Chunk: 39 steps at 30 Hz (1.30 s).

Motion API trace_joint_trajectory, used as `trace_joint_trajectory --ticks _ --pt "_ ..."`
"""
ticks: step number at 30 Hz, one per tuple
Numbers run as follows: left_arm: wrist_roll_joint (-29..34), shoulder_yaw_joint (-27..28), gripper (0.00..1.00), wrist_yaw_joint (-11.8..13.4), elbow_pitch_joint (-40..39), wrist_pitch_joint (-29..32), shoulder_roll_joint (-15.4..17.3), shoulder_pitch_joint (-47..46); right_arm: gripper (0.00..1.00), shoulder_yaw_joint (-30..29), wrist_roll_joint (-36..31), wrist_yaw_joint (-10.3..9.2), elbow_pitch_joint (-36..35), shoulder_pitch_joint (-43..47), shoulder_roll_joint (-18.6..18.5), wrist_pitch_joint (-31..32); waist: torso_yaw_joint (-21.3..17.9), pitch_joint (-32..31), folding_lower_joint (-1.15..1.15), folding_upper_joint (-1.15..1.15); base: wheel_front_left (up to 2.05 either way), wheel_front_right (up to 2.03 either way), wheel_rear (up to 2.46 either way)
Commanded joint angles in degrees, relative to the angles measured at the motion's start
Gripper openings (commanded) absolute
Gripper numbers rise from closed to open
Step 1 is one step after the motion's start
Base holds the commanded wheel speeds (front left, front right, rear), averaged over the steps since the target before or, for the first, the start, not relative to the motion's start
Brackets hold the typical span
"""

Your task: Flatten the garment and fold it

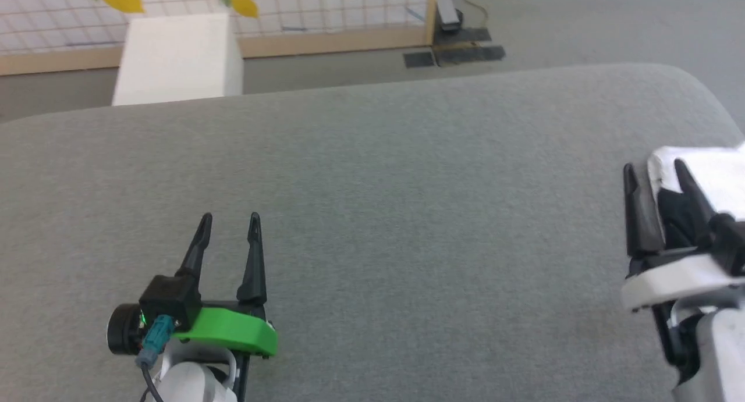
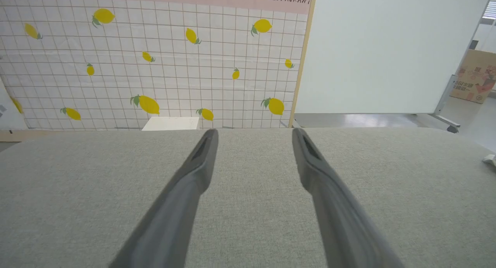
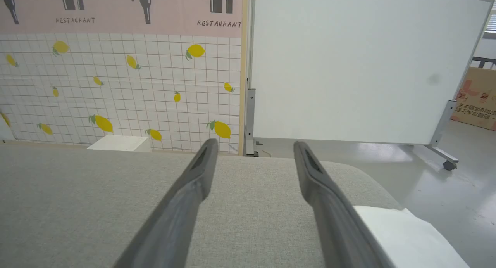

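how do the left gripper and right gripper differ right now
The left gripper sits on a green mount; the right gripper on a white mount. The left gripper is over bare grey surface; the right gripper is beside the garment at the surface's right edge. Both stand open, holding nothing.

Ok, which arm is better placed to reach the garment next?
Right, probably. The right gripper, open, sits right by the garment at the right edge of the grey surface. The left gripper, also open, hangs over bare surface well away from it.
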Motion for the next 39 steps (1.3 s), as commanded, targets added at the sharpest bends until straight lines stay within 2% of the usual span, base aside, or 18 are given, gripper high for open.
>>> trace_joint_trajectory --ticks 1,8,13,39 --pt "-0.43 -0.04 1.00 0.10 0.42 -0.25 -0.26 0.78 1.00 0.18 -0.10 -0.10 -1.31 1.70 1.16 -0.55 2.97 -2.70 0.00 0.00 0.00 0.00 0.00" --pt "-1.08 -0.53 1.00 0.19 2.50 -0.25 -0.50 1.72 1.00 0.06 -2.23 -0.10 -4.42 7.85 5.46 -0.17 5.70 -4.92 0.00 0.00 0.00 0.00 0.00" --pt "-1.44 -0.93 1.00 0.54 3.16 -0.26 -0.60 2.38 1.00 -0.35 -3.95 -0.10 -6.07 10.39 6.79 0.14 7.01 -5.79 0.00 0.00 0.00 0.00 0.00" --pt "-2.71 -1.64 1.00 1.24 4.04 -0.26 -0.71 3.83 1.00 2.06 -2.28 -0.10 -7.26 13.79 7.30 1.53 8.16 -6.05 0.00 0.00 0.00 0.00 0.00"
